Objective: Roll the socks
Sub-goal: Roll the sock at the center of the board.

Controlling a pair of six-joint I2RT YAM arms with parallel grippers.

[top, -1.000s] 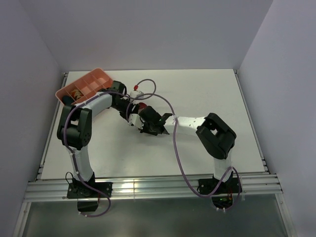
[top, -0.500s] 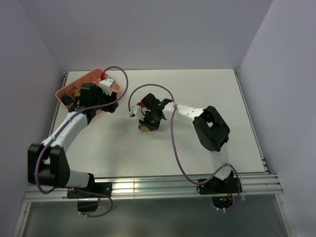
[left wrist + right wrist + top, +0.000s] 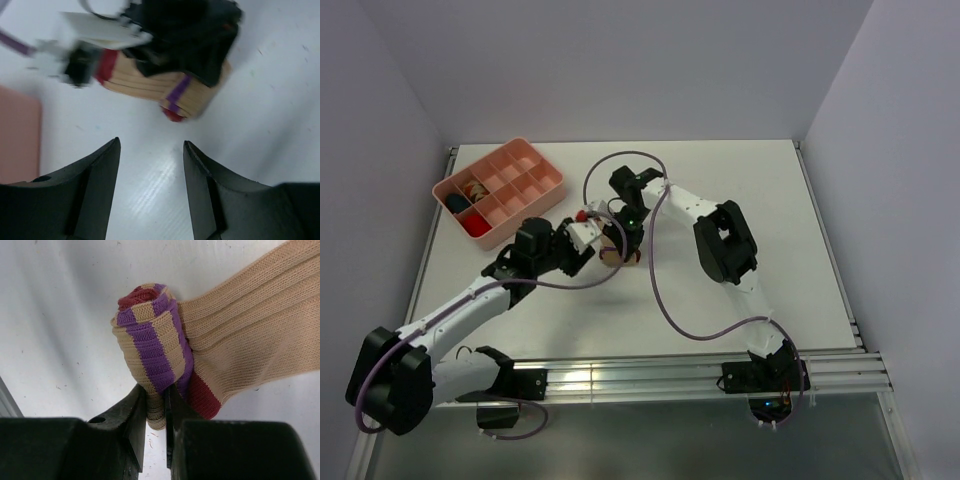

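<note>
White table [image 3: 790, 260] leaves open room rightward and nearward. At its middle lie the socks [image 3: 150, 340], tan ribbed, purple-banded, red-tipped, half-rolled, perhaps two layers; the right gripper [image 3: 155, 402] pinches the roll. The left gripper [image 3: 151, 150] hovers near, jaws apart. A pink tray [image 3: 545, 160] sits well apart, far-left.

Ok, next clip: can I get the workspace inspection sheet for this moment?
Surface: white table, small specks.
Job's things: socks, tan with purple stripes and red patches, one end rolled, the rest flat.
Clutter: pink divider tray at far left, a few bundles inside.
Grippers: right gripper shut on the roll; left gripper open, empty, short of the socks.
Cables: purple cable looping over the table from each arm.
Surroundings: plain walls; metal rails along the table's near and side edges.
</note>
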